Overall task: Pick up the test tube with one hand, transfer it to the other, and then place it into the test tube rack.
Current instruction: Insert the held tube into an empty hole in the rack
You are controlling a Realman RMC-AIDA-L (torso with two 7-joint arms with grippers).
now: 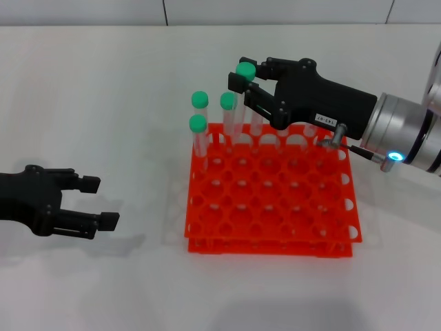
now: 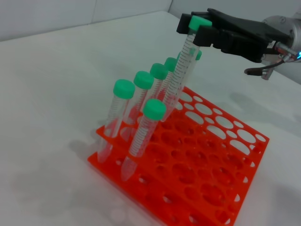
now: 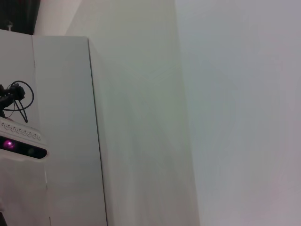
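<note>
From my remote seat I see a white bench (image 1: pixel 103 103) with the orange-red test tube rack (image 1: pixel 272 207) standing near its middle. My right end effector (image 1: pixel 241 79), black with a small white label and a blue light at its silver wrist, reaches in from the right above the rack's far edge. It is clenched on the test tube (image 2: pixel 181 77), pinching it just under the green cap. The tube hangs tilted, its lower part down among the holes of the rack's far rows; I cannot tell whether the tip sits inside a hole.

Other green-capped tubes (image 1: pixel 200 121) already stand in the rack's far left corner, close beside the held one. From the left wrist view they lean slightly, one of them (image 2: pixel 141 139) nearer that camera than the others.

My left end effector (image 1: pixel 93 203), all black, hovers low over the bench well to the left of the rack, released, fingers spread apart and holding nothing.

The right wrist view shows only a pale wall and a white cabinet (image 3: pixel 61 141) with a small pink light.
</note>
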